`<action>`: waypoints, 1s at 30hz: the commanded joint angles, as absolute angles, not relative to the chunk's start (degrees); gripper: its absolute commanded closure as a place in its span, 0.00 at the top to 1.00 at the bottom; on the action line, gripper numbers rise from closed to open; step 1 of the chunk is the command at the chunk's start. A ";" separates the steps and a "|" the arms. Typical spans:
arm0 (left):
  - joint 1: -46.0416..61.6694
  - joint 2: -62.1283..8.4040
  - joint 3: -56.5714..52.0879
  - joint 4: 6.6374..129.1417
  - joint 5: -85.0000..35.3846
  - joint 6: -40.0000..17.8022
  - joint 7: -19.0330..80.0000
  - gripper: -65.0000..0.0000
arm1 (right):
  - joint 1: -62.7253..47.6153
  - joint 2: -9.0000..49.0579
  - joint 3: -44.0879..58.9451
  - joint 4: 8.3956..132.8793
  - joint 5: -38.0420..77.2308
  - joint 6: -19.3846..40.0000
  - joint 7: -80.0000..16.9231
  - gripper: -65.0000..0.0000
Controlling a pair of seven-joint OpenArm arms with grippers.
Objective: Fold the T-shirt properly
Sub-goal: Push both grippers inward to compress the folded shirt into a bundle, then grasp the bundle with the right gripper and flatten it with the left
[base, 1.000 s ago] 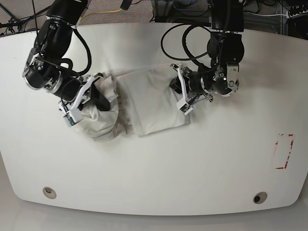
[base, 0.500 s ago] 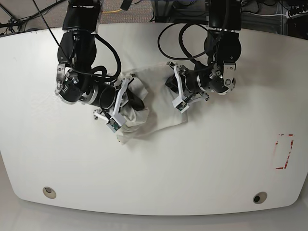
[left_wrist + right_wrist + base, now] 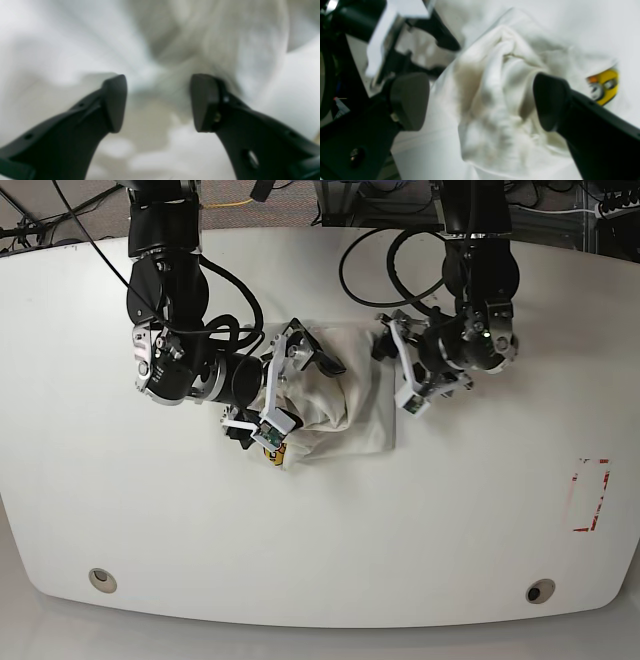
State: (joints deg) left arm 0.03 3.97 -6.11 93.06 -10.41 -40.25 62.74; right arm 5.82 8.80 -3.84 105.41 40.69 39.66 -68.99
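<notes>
Right gripper [image 3: 480, 102] is spread wide over the bunched cream T-shirt [image 3: 340, 405], nothing pinched between its fingers. Left gripper [image 3: 158, 102] is open too, hanging just above blurry cloth with nothing held. Shirt sits folded up small mid-counter [image 3: 320, 530], yellow badge [image 3: 603, 86] peeking out at one edge.

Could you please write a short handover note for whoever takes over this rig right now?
Right gripper: open, jaws spread over a bunched fold, holding nothing.
Left gripper: open, jaws apart just above the cloth.
The off-white cotton T-shirt lies mid-table as a compact folded bundle between both arms; its small yellow-orange badge peeks out at one edge.
Done: sides folded in, cloth released.
Left: the top layer looks rumpled, so smoothing and probably a final tidy fold.
</notes>
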 commanded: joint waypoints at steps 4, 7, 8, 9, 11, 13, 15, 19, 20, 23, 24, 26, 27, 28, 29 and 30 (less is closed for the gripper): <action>-1.10 3.47 -15.87 96.48 -18.15 -40.00 61.85 0.59 | 5.67 11.47 -2.51 107.38 42.24 40.00 -67.12 0.89; -1.19 1.36 -22.29 96.57 -22.55 -40.00 62.20 0.59 | 3.21 11.38 0.92 107.56 42.33 40.00 -67.03 0.83; -1.19 0.57 -23.25 96.48 -23.69 -40.00 62.20 0.59 | 2.68 11.38 1.80 107.38 42.33 40.00 -67.03 0.82; -1.10 -0.48 -24.04 96.48 -25.10 -40.00 62.20 0.59 | 2.07 11.38 3.12 107.38 42.33 40.00 -66.95 0.82; -0.75 -2.42 -24.92 96.57 -26.95 -40.00 62.20 0.59 | 0.57 11.30 5.93 107.30 42.33 40.00 -66.95 0.81; 0.75 -5.32 -26.07 96.57 -29.14 -40.00 62.20 0.59 | -1.01 11.12 9.98 107.21 42.24 40.00 -66.95 0.81; 1.98 -7.08 -26.68 96.57 -30.46 -40.00 62.20 0.59 | -1.45 11.12 12.26 106.68 42.24 40.00 -66.95 0.81; 3.74 -10.15 -26.86 96.40 -32.31 -40.00 62.11 0.59 | 0.40 11.12 15.87 100.18 42.07 40.00 -66.77 0.81; 4.53 -10.68 -26.86 96.48 -32.31 -40.00 62.11 0.59 | 1.10 11.03 16.40 98.24 42.15 40.00 -66.77 0.81; 6.46 -11.82 -26.86 96.48 -32.22 -40.00 62.11 0.59 | 2.07 10.68 16.66 95.69 42.33 40.00 -66.68 0.79; 6.81 -12.09 -26.86 96.48 -32.22 -40.00 62.11 0.59 | 2.51 10.15 16.22 95.69 42.33 40.00 -66.68 0.78; 7.08 -12.26 -26.86 96.48 -32.22 -40.00 62.02 0.59 | 4.18 8.31 13.85 95.69 42.33 40.00 -66.77 0.76; 7.25 -12.26 -26.95 96.48 -32.22 -40.00 62.02 0.59 | 5.05 7.69 12.79 95.69 42.33 40.00 -66.86 0.76; 7.34 -12.26 -26.95 96.48 -32.22 -40.00 62.02 0.59 | 5.49 7.16 11.82 95.60 42.33 40.00 -66.86 0.75; 7.69 -12.26 -27.03 96.48 -32.22 -40.00 62.02 0.59 | 5.85 6.46 10.77 95.52 42.33 40.00 -66.86 0.75; 8.40 -12.26 -27.38 96.48 -32.22 -40.00 62.02 0.59 | 6.20 4.88 9.27 95.25 41.98 40.00 -66.86 0.75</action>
